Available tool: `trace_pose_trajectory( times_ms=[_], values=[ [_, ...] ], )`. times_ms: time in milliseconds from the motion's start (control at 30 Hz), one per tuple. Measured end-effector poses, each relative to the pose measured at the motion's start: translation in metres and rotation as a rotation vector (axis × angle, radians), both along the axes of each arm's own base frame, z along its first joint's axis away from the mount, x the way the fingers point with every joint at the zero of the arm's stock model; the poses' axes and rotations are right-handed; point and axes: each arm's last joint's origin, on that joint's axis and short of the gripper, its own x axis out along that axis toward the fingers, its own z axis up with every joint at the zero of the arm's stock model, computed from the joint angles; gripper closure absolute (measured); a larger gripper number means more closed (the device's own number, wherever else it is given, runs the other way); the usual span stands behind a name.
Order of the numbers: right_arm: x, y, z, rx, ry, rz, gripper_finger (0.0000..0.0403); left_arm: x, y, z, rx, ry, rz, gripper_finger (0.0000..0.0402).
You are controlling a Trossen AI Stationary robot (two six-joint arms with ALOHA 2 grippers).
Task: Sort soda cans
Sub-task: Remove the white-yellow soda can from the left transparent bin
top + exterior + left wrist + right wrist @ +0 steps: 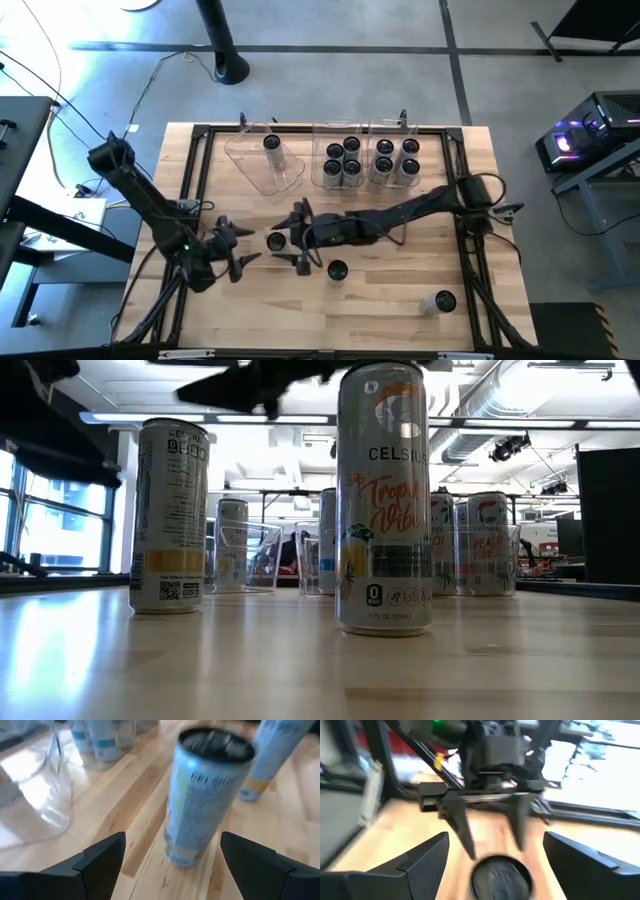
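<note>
Now reaching in from 3 o'clock, right gripper (290, 237) spreading wide, holding nothing, hovering over can (276, 241) at table centre. Facing it from 9 o'clock, left gripper (243, 245) gaping too, empty, can (202, 800) standing just ahead between fingers. Sitting free at 5 o'clock: second can (337, 270), third can (443, 301) near table (400, 320) edge. Filling bins (368, 160) at 12 o'clock: more cans.

Can (501, 876) blurred, cut by frame edge; binned cans' (341, 160) labels partly readable.
</note>
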Motion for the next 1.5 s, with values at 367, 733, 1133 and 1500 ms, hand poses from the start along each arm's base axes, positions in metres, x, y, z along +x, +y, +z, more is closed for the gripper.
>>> trace_pose_trajectory(
  times_ms=[367, 733, 1133, 1500],
  values=[
    [-0.044, 0.027, -0.021, -0.088, 0.383, 0.118, 0.0088, 0.024, -0.028, -0.045, 0.084, 0.025, -0.031, 0.0083],
    [-0.024, -0.007, -0.051, -0.018, 0.306, -0.031, 0.0158, 0.043, -0.024, -0.070, 0.110, 0.032, 0.038, 0.0083],
    [-0.021, -0.025, -0.053, 0.019, 0.329, -0.085, 0.0164, 0.061, -0.030, -0.057, 0.112, -0.028, -0.082, 0.0083],
    [-0.027, -0.035, -0.053, -0.088, 0.355, -0.322, 0.0165, 0.055, -0.043, -0.054, 0.013, -0.072, -0.134, 0.0083]
  ],
)
